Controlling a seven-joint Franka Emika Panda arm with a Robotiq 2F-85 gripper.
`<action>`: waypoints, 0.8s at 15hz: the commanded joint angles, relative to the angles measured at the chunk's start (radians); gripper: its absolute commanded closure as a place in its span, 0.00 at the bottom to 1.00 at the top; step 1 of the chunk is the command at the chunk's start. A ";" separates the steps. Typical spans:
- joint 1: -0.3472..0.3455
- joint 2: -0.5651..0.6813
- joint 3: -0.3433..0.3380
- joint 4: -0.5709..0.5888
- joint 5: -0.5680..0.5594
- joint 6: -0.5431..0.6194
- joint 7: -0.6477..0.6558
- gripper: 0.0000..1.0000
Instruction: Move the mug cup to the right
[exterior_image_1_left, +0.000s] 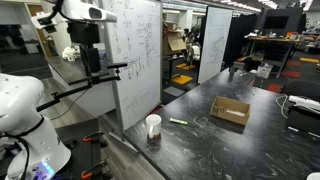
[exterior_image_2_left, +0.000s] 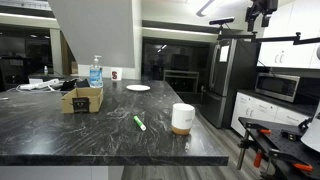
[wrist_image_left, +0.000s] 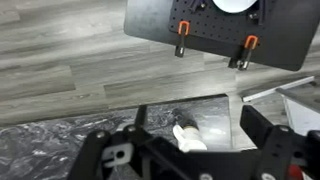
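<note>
One long dark marbled table (exterior_image_1_left: 250, 130) is seen in both exterior views, with a whiteboard panel (exterior_image_1_left: 137, 60) stood on the floor just beside its near end. The white arm (exterior_image_1_left: 20, 110) is raised high off the end of the table, with its wrist held above table level and the gripper (exterior_image_1_left: 92, 62) pointed downward, over wood-grain floor rather than over the tabletop. In the wrist view the black fingers (wrist_image_left: 268, 148) are spread wide apart with nothing held between them, and the table corner is framed below. A flat brown cardboard box (exterior_image_2_left: 82, 98) is laid farther along the table, well apart from the gripper. A pump bottle (exterior_image_2_left: 95, 72) is stood upright just behind the box, and a white plate (exterior_image_2_left: 138, 88) is set near it. The mug cup (exterior_image_2_left: 182, 118) is stood upright near the table end closest to the arm, close to the edge, touched by nothing; in the wrist view it is seen far below, between the fingers. A green marker (exterior_image_2_left: 139, 122) is laid flat near the mug cup, between it and the box, not touching either.
</note>
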 joint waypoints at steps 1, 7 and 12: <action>0.021 -0.002 -0.013 0.003 -0.009 -0.006 0.012 0.00; 0.044 0.033 -0.016 0.008 -0.018 0.043 -0.008 0.00; 0.088 0.177 -0.014 0.009 -0.001 0.260 -0.001 0.00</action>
